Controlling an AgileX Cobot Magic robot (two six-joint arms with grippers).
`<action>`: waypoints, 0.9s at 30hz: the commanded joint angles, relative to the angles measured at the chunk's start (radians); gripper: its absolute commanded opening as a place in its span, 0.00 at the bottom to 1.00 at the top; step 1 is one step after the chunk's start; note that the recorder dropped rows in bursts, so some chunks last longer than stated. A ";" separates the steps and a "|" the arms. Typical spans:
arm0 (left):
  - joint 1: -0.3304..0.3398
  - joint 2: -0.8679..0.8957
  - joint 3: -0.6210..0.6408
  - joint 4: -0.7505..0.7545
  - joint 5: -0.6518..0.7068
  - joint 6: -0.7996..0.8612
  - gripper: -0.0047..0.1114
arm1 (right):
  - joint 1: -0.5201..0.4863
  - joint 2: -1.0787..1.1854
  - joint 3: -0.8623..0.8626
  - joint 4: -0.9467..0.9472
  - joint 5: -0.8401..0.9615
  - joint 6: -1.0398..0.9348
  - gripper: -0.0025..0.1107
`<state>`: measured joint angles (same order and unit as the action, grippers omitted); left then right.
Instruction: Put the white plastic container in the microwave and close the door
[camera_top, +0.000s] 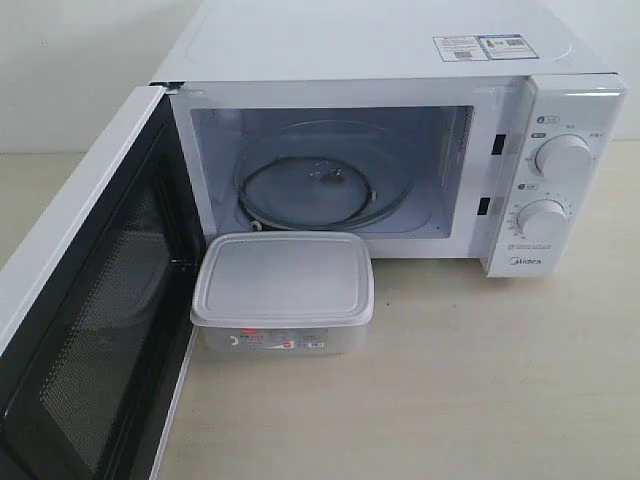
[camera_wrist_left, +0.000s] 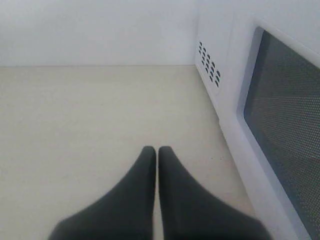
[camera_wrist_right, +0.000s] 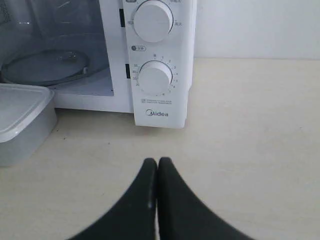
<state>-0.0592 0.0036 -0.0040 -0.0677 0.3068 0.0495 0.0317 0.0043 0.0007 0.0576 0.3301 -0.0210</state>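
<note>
Got the left tool (camera_wrist_left: 157, 150) pinched fully shut with nothing in it, low over the tabletop (camera_wrist_left: 75, 125), with the outer side of the swung-open door (camera_wrist_left: 285, 130) right beside it. Same deal with the right tool (camera_wrist_right: 157, 161): closed tight, empty, pointing at the microwave (camera_wrist_right: 160, 50) panel and its two dials (camera_wrist_right: 155, 78) ahead. Spotted the container (camera_wrist_right: 22, 115) off to that tool's side and a bit ahead, lid on, sitting on the tabletop just in front of the open cavity, not inside yet, touching neither tool. Glass turntable (camera_top: 310, 190) behind it.
</note>
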 joint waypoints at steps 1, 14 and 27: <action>0.006 -0.004 0.004 0.001 0.000 0.002 0.08 | -0.002 -0.004 -0.001 -0.003 -0.004 -0.002 0.02; 0.006 -0.004 0.004 0.001 0.000 0.002 0.08 | -0.002 -0.004 -0.001 -0.003 -0.031 -0.002 0.02; 0.006 -0.004 0.004 0.001 0.000 0.002 0.08 | -0.002 -0.004 -0.001 0.063 -0.221 0.032 0.02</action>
<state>-0.0592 0.0036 -0.0040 -0.0677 0.3068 0.0495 0.0317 0.0043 0.0007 0.0735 0.2212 -0.0163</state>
